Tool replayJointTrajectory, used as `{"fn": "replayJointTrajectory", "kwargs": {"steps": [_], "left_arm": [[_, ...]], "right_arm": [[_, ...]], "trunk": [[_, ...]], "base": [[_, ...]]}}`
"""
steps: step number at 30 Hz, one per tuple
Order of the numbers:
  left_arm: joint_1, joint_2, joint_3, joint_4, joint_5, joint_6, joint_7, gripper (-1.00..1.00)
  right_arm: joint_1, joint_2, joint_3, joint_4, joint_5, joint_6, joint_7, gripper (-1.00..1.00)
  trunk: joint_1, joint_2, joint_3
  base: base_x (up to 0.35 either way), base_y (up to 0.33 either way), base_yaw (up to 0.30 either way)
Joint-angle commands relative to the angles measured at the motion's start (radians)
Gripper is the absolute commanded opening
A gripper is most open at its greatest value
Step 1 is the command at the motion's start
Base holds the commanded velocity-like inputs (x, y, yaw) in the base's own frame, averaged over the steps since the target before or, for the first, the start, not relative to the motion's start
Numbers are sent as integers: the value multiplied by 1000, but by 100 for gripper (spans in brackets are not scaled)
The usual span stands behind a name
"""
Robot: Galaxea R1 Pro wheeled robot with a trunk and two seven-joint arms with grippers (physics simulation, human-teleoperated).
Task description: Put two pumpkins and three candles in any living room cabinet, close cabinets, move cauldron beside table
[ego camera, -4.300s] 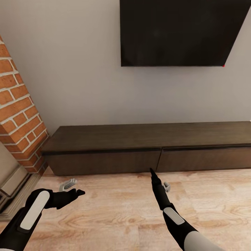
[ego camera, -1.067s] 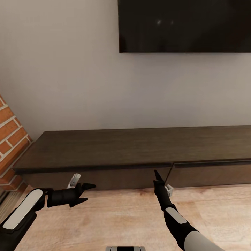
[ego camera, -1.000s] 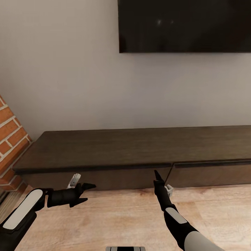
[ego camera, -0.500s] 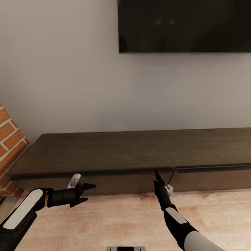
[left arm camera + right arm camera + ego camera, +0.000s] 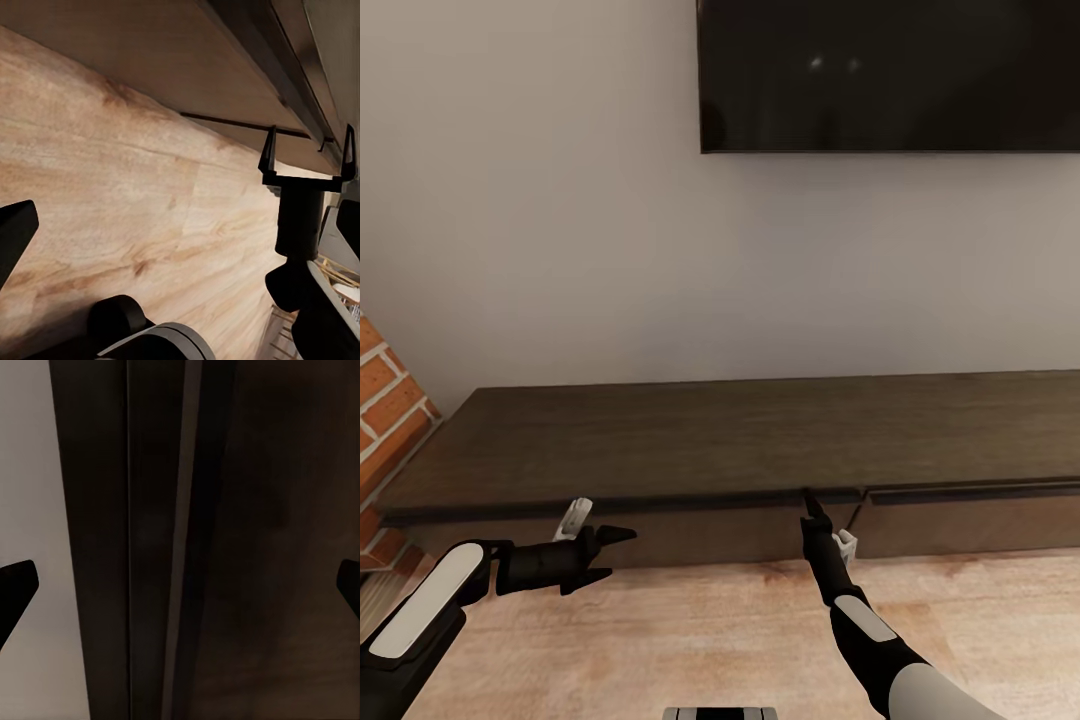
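Observation:
The long, low dark-brown cabinet (image 5: 740, 440) stands against the wall right in front of me, with its two drawer fronts closed. My left gripper (image 5: 608, 555) hovers open over the floor, just short of the left drawer front. My right gripper (image 5: 812, 500) points at the cabinet's top front edge, near the seam between the drawers. The left wrist view shows this right gripper (image 5: 307, 146) open, its two fingers spread before the cabinet front (image 5: 187, 67). Close ahead in the right wrist view is the cabinet edge (image 5: 247, 547), framed by the wide-apart fingertips (image 5: 15, 585).
A black television (image 5: 890, 75) hangs on the grey wall above the cabinet. A red brick fireplace corner (image 5: 385, 420) juts in at the left. Pale wooden floor (image 5: 710, 630) runs between me and the cabinet.
The view has drawn closer to the cabinet, so the brick corner has slid left. Both arms keep their pose, and the right fingertip now meets the cabinet's top edge.

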Motion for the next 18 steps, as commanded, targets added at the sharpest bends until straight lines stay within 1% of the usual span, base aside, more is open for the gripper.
{"fn": "replayJointTrajectory", "kwargs": {"steps": [1, 18], "left_arm": [[0, 1, -1, -1, 11, 0, 10, 100], [0, 1, -1, -1, 11, 0, 10, 100]], "right_arm": [[-1, -1, 8, 1, -7, -8, 3, 100], [-1, -1, 9, 2, -7, -7, 1, 100]], "trunk": [[0, 0, -1], [0, 0, -1]], "base": [[10, 0, 0], [12, 0, 0]]}}
